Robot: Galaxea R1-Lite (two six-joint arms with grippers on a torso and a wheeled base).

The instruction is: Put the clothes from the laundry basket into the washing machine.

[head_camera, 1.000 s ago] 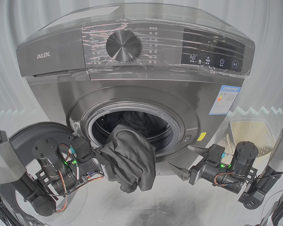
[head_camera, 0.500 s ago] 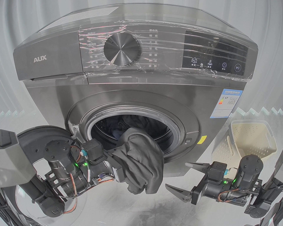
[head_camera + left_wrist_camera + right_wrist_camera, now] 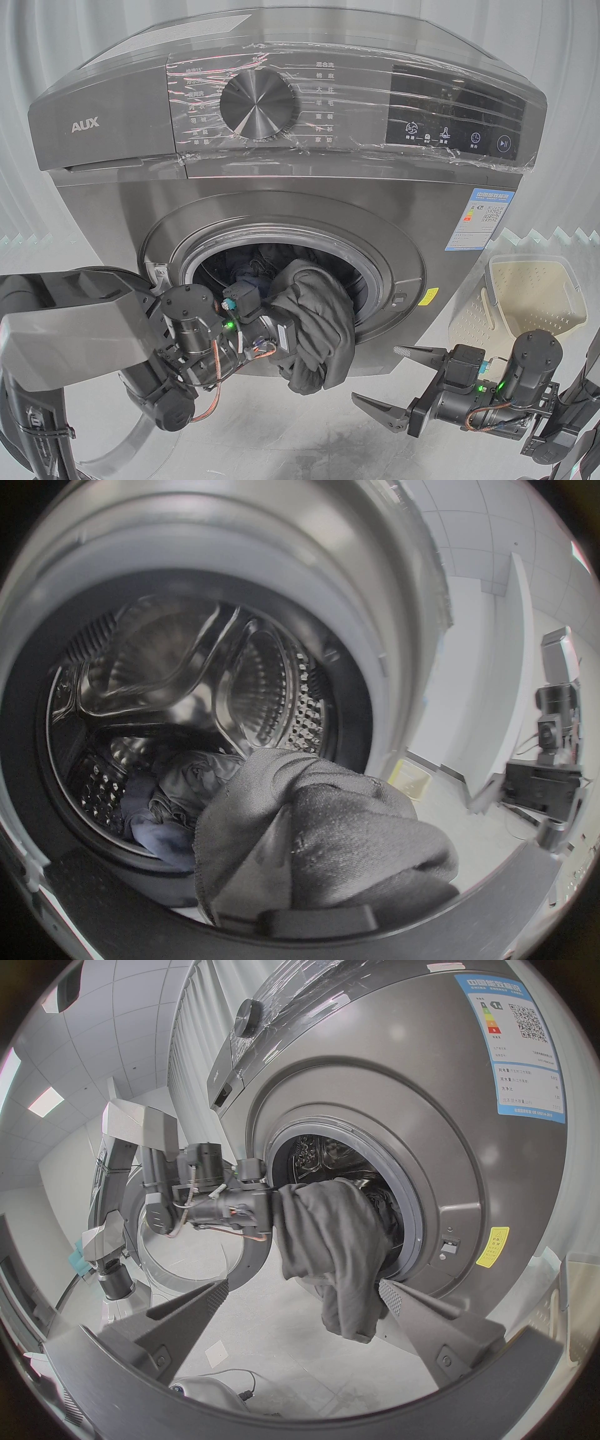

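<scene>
My left gripper (image 3: 292, 337) is shut on a dark grey garment (image 3: 322, 325) at the mouth of the washing machine (image 3: 300, 200). The garment lies over the gripper and hides its fingers. Its upper part rests over the lower rim of the drum opening (image 3: 369, 275), and its lower end hangs outside, in front of the machine. In the left wrist view the garment (image 3: 325, 830) bulges in front of the drum, where other dark and blue clothes (image 3: 169, 792) lie. My right gripper (image 3: 378, 375) is open and holds nothing, low and to the right of the opening.
The cream laundry basket (image 3: 537, 294) stands on the floor to the right of the machine. The round door (image 3: 250, 1266) is swung open on the left, behind my left arm. Bare grey floor (image 3: 300, 431) lies in front of the machine.
My left arm has pushed forward and right, carrying the garment up against the drum opening. Less of it hangs down. My right gripper has drawn back a little. The head camera shifted slightly at first.
</scene>
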